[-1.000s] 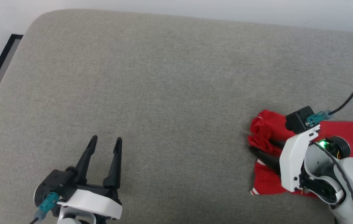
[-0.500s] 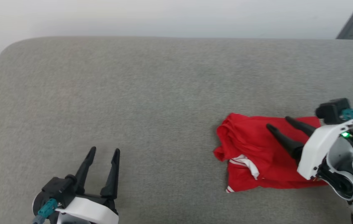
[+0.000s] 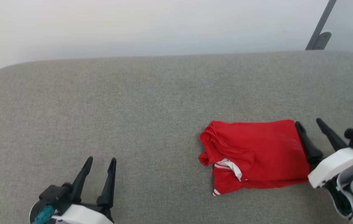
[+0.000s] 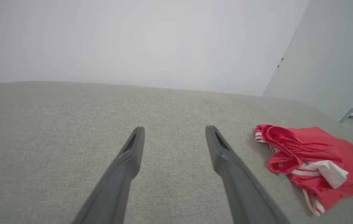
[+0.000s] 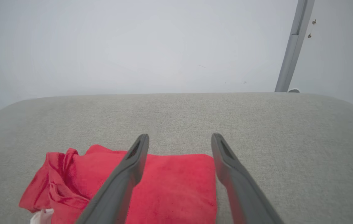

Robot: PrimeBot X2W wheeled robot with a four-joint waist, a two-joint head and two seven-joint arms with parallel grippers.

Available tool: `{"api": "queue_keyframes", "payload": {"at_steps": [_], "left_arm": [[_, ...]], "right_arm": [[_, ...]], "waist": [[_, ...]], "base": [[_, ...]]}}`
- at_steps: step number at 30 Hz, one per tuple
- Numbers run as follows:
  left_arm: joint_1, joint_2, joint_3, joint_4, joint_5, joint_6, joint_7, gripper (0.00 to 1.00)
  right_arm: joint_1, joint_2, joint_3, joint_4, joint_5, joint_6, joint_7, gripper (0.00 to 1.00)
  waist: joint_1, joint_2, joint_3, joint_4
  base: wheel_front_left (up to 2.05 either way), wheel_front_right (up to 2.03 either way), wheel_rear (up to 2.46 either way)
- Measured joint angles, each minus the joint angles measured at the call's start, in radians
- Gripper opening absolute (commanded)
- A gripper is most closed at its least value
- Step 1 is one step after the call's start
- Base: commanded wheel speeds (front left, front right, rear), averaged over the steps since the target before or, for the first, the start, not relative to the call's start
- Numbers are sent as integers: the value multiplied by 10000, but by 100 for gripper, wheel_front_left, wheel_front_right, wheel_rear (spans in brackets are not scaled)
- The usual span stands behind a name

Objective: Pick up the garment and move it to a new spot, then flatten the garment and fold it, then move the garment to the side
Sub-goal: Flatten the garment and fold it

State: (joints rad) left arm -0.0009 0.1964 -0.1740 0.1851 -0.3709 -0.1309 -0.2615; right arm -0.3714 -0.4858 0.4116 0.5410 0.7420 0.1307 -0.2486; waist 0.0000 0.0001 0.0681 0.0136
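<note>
Right gripper (image 3: 308, 122) angles low just beside the garment (image 3: 257, 149) — jaws spread, empty.

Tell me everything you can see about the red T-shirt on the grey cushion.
The red T-shirt looks like thin, soft fabric. It lies folded into a rough rectangle on the grey cushion, smooth on its right part, bunched and wrinkled at its left end, where a white sleeve end with red-and-white striped trim pokes out. The right gripper stands open beside its right edge, not gripping it; whether a finger brushes the cloth I cannot tell.
</note>
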Motion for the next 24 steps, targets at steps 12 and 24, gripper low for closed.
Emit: {"api": "queue_keyframes", "payload": {"at_steps": [12, 24], "left_arm": [[755, -102, 376, -309, 171, 0, 0, 100], [1617, -360, 918, -1317, 332, 0, 0, 100]], "right_arm": [[2067, 1522, -2535, -1641, -2355, 0, -127, 100], [3984, 2276, -4130, -3256, -3143, 2, -127, 100]], "waist": [[0, 0, -604, 84], [0, 0, -572, 307]], "base": [[0, 0, 0], [0, 0, 0]]}}
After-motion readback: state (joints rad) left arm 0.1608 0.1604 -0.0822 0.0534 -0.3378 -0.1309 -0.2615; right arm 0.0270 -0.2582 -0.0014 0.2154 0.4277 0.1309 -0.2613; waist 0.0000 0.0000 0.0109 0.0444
